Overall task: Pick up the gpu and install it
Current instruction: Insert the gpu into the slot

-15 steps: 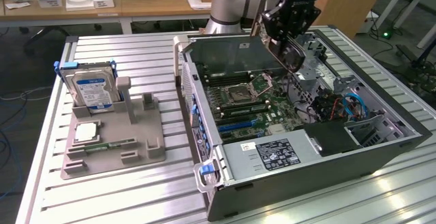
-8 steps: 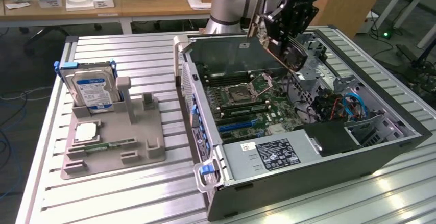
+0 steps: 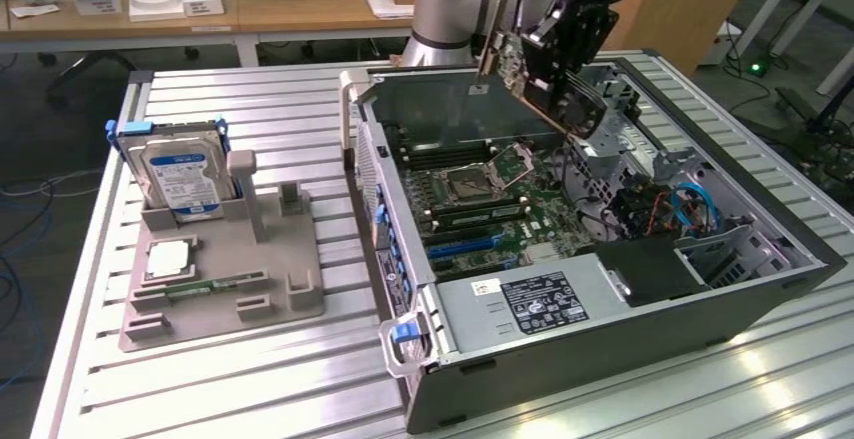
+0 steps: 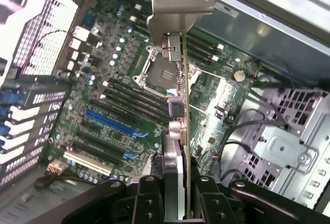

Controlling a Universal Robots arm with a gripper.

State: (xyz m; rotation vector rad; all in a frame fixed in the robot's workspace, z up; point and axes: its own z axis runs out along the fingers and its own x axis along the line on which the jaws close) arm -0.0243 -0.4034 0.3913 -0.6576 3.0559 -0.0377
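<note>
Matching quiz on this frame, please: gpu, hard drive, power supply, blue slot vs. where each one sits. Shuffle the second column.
1. gpu
2. hard drive
3. power supply
4. blue slot

A. upright in the grey holder, outside the case
B. empty, on the motherboard
C. clamped in the gripper, above the open case
D. in a corner of the case, label up

Pairs: 1-C, 2-A, 3-D, 4-B

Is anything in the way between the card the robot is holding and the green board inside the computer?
Nothing that I can see. The gripper holds the gpu in the air over the open case, and there is clear space between the card and the motherboard below it.
</note>
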